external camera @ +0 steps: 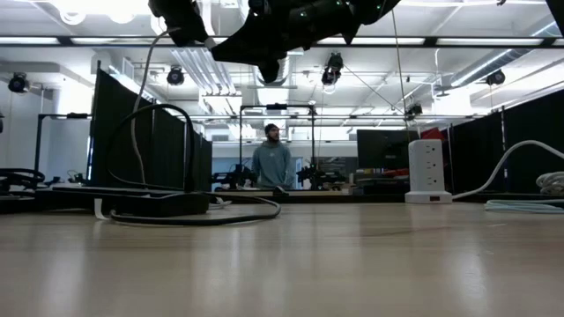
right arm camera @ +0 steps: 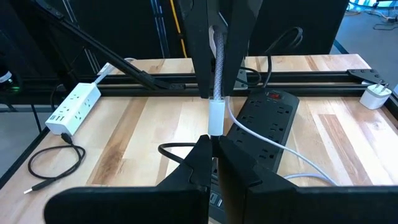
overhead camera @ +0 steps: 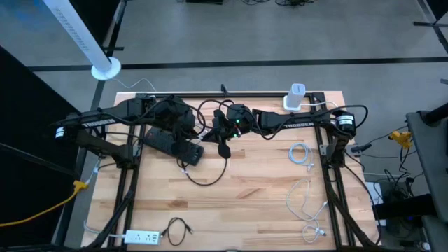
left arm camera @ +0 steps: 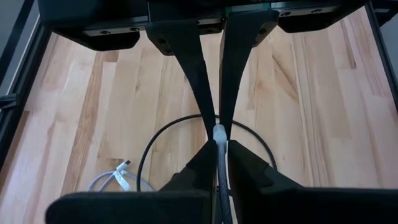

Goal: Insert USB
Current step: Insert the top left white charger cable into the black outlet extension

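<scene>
A USB cable with a grey braided cord [right arm camera: 217,62] and a white plug [right arm camera: 215,117] is held in the air above the middle of the table. My left gripper [left arm camera: 221,144] and my right gripper [right arm camera: 211,140] meet there tip to tip [overhead camera: 222,133], both shut, the left on the cord and the right at the plug's free end. The cord's slack [right arm camera: 267,144] trails down over a black power strip [overhead camera: 171,145] that lies flat on the table. A white tower socket [overhead camera: 295,98] stands at the far edge. My left gripper pinches the braided cord [left arm camera: 221,165] between its two fingers, just behind the white plug, with the cord running along the fingers. The plug sticks out past the fingertips, clear of the table. My right gripper closes its fingertips [right arm camera: 202,144] on the plug's free end [right arm camera: 214,132], coming from the opposite side, in line with the plug. How much of the end lies between them is hidden by the fingers.
A black cable loops on the table below the grippers [overhead camera: 210,171]. White cables lie coiled at the right [overhead camera: 299,152] and near right [overhead camera: 308,203]. A white power strip [overhead camera: 143,238] and a short black cable [overhead camera: 178,227] lie at the near left. A person stands far behind the table [external camera: 273,158].
</scene>
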### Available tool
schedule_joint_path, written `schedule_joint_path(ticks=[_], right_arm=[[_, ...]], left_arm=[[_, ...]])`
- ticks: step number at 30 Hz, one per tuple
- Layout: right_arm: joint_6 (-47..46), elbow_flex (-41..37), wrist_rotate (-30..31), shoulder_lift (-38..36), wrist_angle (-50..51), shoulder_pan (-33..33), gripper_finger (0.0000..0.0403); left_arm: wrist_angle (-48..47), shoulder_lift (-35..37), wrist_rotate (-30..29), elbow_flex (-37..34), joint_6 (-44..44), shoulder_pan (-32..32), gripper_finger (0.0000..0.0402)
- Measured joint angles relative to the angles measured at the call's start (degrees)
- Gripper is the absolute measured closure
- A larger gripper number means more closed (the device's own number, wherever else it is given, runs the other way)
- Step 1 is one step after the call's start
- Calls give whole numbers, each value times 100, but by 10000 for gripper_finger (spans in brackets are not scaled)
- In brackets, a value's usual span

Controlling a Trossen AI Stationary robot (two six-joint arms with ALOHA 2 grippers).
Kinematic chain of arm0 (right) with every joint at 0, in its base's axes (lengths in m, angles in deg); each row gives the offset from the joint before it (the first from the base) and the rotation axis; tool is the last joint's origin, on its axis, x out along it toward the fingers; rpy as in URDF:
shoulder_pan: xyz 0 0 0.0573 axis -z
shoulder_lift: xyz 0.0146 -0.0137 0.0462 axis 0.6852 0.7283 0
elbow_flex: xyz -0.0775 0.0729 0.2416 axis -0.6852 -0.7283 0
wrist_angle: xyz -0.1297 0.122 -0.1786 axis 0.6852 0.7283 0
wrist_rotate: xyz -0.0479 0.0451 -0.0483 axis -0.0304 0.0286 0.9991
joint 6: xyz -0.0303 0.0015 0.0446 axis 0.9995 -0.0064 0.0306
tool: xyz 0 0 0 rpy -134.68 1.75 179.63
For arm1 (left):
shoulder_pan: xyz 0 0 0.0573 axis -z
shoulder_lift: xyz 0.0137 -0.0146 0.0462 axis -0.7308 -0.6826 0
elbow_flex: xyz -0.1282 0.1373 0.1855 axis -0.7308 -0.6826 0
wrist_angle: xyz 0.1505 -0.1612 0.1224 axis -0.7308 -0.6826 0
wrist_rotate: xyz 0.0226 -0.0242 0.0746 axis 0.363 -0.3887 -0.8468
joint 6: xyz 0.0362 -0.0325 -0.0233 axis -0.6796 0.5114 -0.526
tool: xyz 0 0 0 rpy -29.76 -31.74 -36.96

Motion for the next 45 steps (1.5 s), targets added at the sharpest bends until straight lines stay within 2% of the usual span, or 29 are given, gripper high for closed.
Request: schedule_joint_path(ticks=[24, 27, 31, 35, 37, 39, 43, 45], right_arm=[[2, 0, 9, 2, 13, 2, 403], [4, 0, 9, 2, -4, 2, 403], [2, 2, 4, 2, -37, 2, 403], [2, 2, 2, 2, -16, 2, 403], [4, 2, 2, 2, -16, 2, 403], [2, 2, 2, 2, -2, 2, 403], [4, 2, 1, 2, -2, 2, 403], [4, 2, 2, 2, 0, 2, 403]], left_arm=[[-162, -63, -52, 0, -88, 0, 397], [-36, -39, -58, -3, -88, 0, 374], [173, 8, -65, -4, -88, 0, 322], [70, 16, -130, -4, -133, 0, 266], [-28, 16, -133, -4, -133, 0, 253], [-117, 16, -135, -4, -131, 0, 266], [-108, 16, -135, -4, -52, 0, 375], [-88, 16, -133, -4, -42, 0, 392]])
